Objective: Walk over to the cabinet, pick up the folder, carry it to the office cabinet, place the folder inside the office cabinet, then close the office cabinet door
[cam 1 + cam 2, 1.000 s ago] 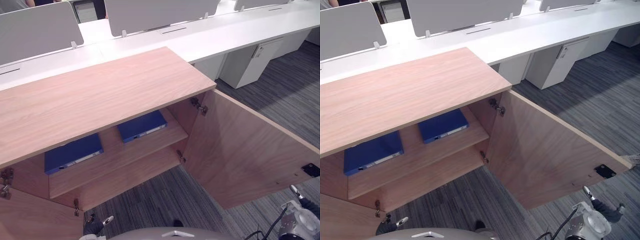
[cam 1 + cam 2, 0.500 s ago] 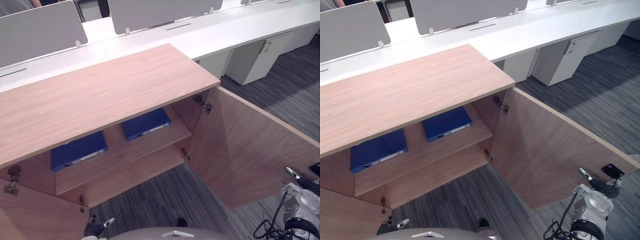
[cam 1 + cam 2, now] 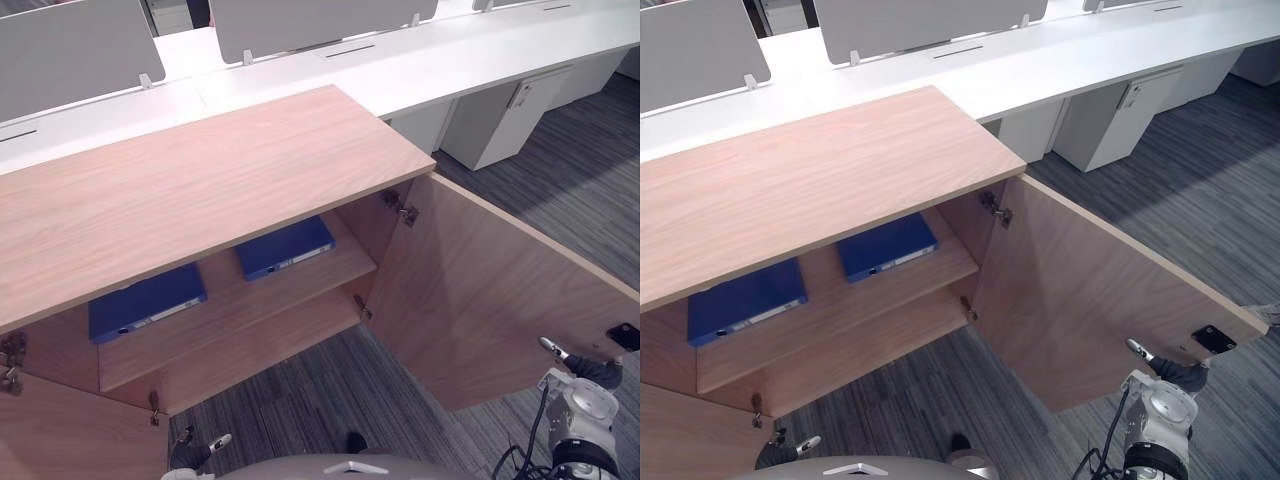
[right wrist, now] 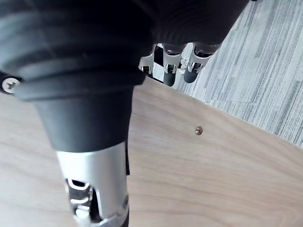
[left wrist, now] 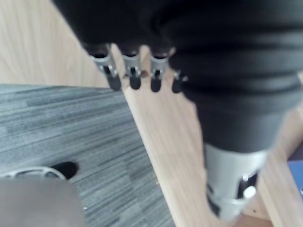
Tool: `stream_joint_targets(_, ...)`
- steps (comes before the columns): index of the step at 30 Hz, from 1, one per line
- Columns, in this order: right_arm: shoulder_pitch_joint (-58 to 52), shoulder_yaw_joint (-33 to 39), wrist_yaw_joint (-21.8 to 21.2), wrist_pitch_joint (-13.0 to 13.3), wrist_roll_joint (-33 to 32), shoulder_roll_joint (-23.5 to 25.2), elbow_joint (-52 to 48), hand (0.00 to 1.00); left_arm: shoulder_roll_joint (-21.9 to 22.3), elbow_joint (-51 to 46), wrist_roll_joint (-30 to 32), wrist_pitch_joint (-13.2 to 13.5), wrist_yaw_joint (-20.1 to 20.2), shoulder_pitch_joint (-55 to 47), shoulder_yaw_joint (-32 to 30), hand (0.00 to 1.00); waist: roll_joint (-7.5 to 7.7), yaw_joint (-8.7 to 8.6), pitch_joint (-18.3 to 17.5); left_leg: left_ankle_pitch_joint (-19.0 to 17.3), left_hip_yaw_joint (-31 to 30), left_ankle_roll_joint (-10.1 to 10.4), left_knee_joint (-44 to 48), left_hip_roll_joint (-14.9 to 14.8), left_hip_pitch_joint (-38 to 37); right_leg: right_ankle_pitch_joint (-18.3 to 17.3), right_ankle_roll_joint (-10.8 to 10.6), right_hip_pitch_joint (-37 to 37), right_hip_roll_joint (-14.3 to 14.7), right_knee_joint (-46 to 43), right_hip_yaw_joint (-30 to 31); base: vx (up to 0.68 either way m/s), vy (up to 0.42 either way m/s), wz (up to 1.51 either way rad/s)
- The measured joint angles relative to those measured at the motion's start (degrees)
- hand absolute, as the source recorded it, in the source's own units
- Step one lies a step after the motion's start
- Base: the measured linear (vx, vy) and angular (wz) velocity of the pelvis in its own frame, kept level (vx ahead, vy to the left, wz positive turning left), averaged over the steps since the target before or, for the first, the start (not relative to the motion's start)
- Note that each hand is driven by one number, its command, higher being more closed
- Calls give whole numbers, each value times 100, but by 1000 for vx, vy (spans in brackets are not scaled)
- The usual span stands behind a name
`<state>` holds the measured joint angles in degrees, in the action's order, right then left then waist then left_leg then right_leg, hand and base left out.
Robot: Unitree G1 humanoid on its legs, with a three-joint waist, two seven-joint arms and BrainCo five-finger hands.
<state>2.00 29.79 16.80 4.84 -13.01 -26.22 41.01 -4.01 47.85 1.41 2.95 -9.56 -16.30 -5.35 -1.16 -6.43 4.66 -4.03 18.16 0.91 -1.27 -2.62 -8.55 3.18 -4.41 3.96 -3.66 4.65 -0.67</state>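
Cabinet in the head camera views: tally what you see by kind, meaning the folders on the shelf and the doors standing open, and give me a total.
Blue folders: 2
Open cabinet doors: 2
Total: 4

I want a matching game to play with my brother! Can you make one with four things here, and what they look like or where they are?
Things:
1. right cabinet door
2. left folder
3. desk
4. carpet

Descriptions:
A. white, behind the cabinet
B. grey and striped
C. swung open
D. blue, lying flat on the shelf

Pairs: 1-C, 2-D, 3-A, 4-B.
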Motion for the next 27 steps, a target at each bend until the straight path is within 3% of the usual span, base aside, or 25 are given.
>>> stream_joint_targets(7, -495, -431, -7, -10, 248, 160, -624, 0, -38, 1, 87, 0, 2, 36, 53, 0, 34, -26, 6, 152, 1, 9, -184, -1, -70, 45, 13, -26, 29, 32, -7, -73, -40, -1)
stream_joint_targets(14, -1185, -1107, 4, -9, 441, 828, -1521, 0, -220, 16, 280, 0, 2, 80, 91, 0, 253, -26, -36, 220, 63, 87, -184, -114, -59, 78, 73, -129, 92, 36, -144, -87, -55, -15)
stream_joint_targets(19, -1850, -1844, -1, 137, 442, 1323, -2205, 0, -242, 71, 341, -6, -9, 210, 91, 0, 313, -14, -45, 238, -92, 122, -190, -127, -55, 210, 128, -212, 95, 35, -351, -67, -36, -23)
stream_joint_targets(23, -2211, -2470, -17, 218, 438, 1540, -2199, 0, -111, 72, 380, -6, -25, 349, 105, 0, 315, -14, -42, 273, -146, 152, -202, -142, -35, 243, 134, -218, 88, 34, -473, -64, -27, -3)
stream_joint_targets(27, -2367, -3457, -328, 213, 442, 1664, -1969, 0, 65, 138, 389, -14, -50, 471, 106, 0, 329, 5, -35, 296, -275, 151, -281, -160, 9, 243, 134, -244, 111, 33, -510, -61, -26, -6)
